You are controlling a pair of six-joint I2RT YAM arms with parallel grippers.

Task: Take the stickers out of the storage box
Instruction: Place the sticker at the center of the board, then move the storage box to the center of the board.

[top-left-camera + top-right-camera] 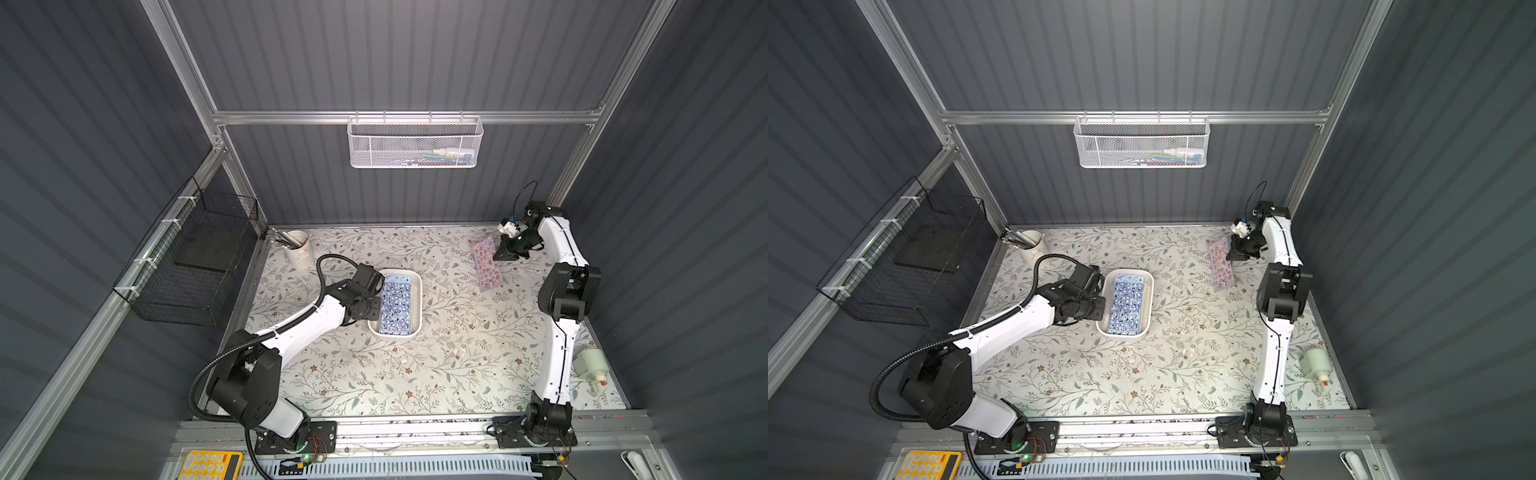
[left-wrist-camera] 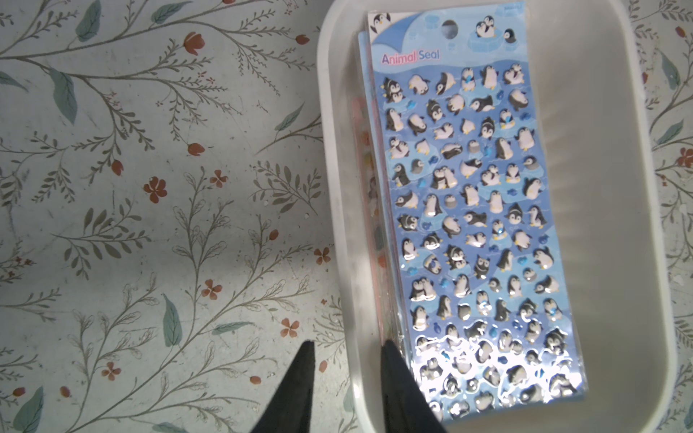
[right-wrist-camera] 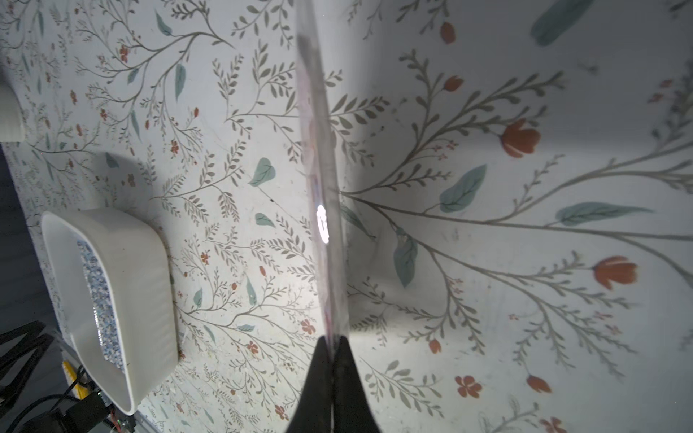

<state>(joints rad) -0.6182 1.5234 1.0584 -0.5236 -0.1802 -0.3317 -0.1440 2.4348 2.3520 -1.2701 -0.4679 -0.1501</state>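
Right gripper (image 3: 332, 343) jaws clamp a pink sticker sheet (image 1: 485, 262) over the desk (image 1: 415, 374). Left gripper (image 2: 348, 343) jaws stand apart, straddling the storage box (image 2: 607, 187) wall. Next, probably: drop it, then fetch the blue stickers (image 2: 468, 225).

The right gripper's (image 3: 332, 345) black fingers (image 3: 318, 375) pinch one thin sticker sheet (image 3: 318, 150), seen from its edge, over the flowery tabletop (image 3: 487, 300). Nearby, the white storage box (image 3: 142, 285) holds blue stickers (image 3: 99, 285).
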